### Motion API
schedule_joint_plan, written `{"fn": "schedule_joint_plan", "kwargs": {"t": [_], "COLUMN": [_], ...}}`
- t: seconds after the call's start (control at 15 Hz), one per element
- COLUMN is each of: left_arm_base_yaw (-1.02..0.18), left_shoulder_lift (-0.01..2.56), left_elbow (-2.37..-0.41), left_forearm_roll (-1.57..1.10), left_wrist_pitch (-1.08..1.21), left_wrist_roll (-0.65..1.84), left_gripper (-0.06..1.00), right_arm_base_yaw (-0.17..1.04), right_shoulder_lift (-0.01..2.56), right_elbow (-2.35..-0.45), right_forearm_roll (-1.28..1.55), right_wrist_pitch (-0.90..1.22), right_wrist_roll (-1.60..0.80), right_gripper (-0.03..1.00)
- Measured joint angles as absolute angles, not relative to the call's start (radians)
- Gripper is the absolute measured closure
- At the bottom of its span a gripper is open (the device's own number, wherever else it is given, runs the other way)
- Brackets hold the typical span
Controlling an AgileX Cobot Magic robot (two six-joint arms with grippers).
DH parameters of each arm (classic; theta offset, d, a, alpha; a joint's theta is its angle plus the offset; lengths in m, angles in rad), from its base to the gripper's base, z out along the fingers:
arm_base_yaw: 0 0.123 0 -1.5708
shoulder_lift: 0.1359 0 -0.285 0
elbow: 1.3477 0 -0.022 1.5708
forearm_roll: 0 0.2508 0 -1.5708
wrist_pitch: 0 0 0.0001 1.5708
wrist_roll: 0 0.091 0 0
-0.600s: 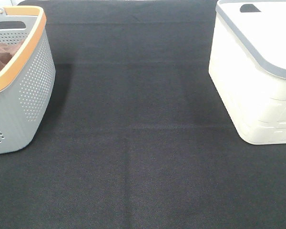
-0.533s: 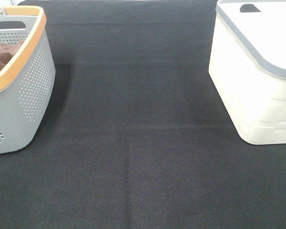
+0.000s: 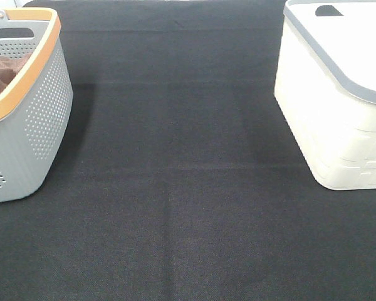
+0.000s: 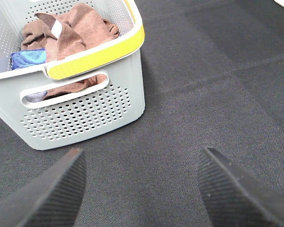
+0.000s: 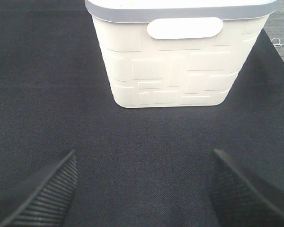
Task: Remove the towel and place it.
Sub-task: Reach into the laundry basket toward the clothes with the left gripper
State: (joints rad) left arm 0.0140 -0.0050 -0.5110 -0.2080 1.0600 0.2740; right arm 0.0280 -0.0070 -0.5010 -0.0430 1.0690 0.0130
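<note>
Reddish-brown towel cloth (image 4: 78,28) lies bunched in the grey perforated basket (image 4: 85,118), with a pale tag-like strip on one fold; I cannot tell one brown cloth from another there. A corner of it shows in the exterior view (image 3: 3,72), inside the same basket (image 3: 47,113) at the far left. My left gripper (image 4: 142,189) is open and empty, high over the black mat, a short way in front of the basket. My right gripper (image 5: 142,189) is open and empty, facing the white basket (image 5: 180,71). Neither gripper shows in the exterior view.
A blue cloth (image 4: 28,56) lies in the grey basket beside the brown cloth. The white basket (image 3: 332,113) with a grey rim stands at the right. A black mat (image 3: 188,188) covers the table between the two baskets.
</note>
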Motion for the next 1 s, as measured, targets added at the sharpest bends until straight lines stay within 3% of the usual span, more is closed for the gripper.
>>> {"fn": "schedule_joint_plan", "kwargs": {"t": [1.0], "left_arm_base_yaw": [0.014], "left_shoulder_lift": [-0.005], "left_elbow": [-0.511], "left_forearm_roll": [-0.208], "left_wrist_pitch": [1.06], "left_wrist_roll": [0.274], "left_gripper": [0.29], "right_arm_base_yaw": [0.028], "right_shoulder_lift": [-0.007], "right_elbow": [-0.501], "right_forearm_roll": [-0.043], "right_wrist_pitch": [1.069], "right_wrist_roll": [0.013], "right_gripper": [0.25]}}
